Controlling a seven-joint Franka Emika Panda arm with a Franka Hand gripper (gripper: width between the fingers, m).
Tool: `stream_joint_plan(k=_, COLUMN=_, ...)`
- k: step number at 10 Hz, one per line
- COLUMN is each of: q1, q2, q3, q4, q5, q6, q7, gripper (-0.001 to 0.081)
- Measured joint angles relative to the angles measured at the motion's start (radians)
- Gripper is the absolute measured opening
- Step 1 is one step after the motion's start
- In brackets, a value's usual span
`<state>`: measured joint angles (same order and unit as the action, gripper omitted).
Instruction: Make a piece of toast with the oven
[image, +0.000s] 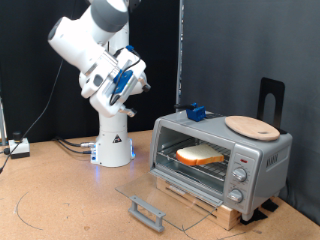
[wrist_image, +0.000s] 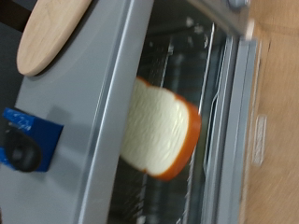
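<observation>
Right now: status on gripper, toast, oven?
Gripper raised at exterior view's left, apart from toaster oven, holding nothing visible. Bread slice on wire rack, glass door dropped open. Nothing blocking the opening.

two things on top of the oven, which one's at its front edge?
The round wooden board, at the oven's front. The small blue object sits at the back.

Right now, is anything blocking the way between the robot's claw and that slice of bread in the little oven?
Nothing visible does. The toaster oven's glass door lies folded down open, and the piece of toast rests on the wire rack inside. The gripper hangs above, towards the exterior view's left, with open air between.
</observation>
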<state>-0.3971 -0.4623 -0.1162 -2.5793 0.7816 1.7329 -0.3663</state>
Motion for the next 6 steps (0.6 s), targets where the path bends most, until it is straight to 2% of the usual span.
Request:
stream_joint_plan(k=1, q1=-0.013, q2=0.059, q3=-0.011, q4=0.043, q5=-0.014, q6=-0.056, q7=0.067, gripper=0.0804)
stream_joint_plan(k=4, q1=-0.017, q2=0.063, q3=-0.019, q4=0.039, q5=-0.032, q6=-0.053, q7=0.003, gripper=0.0804)
stream_joint_plan(k=6, q1=-0.043, q2=0.1, q3=-0.049, q4=0.059, q5=-0.053, q6=-0.036, q7=0.001, gripper=0.0804)
